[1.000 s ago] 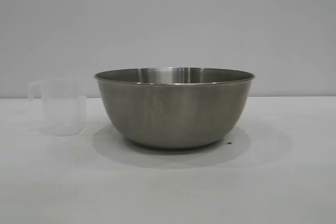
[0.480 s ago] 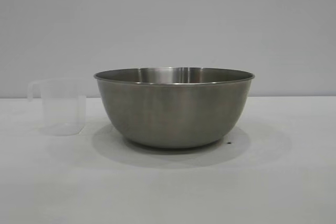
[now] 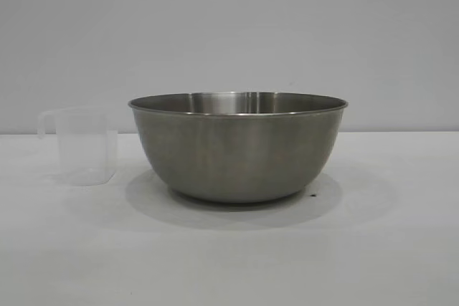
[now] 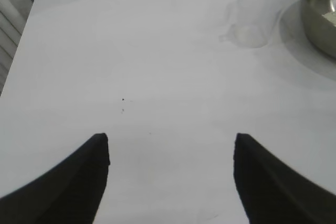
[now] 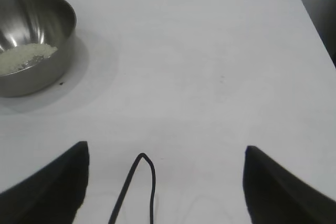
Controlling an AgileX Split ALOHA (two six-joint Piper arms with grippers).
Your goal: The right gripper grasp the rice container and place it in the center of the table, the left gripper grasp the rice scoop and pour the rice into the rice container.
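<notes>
I see rice (image 5: 23, 56) in the bowl (image 3: 238, 147), the cup (image 3: 84, 147) beside it, and my left gripper (image 4: 170, 153) and right gripper (image 5: 165, 163) both open over the counter (image 3: 229, 256).

rice container (image 3: 238, 150) mid-table (image 3: 401, 249) | rice scoop (image 3: 82, 147) just left | rice (image 5: 23, 56) inside container

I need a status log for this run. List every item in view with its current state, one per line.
steel mixing bowl: upright on the table, rice inside
rice: small heap in the bowl's bottom
plastic measuring cup: upright beside the bowl, apart from it, looks empty
left gripper: open, over bare table, holding nothing
right gripper: open, away from the bowl, holding nothing
</notes>
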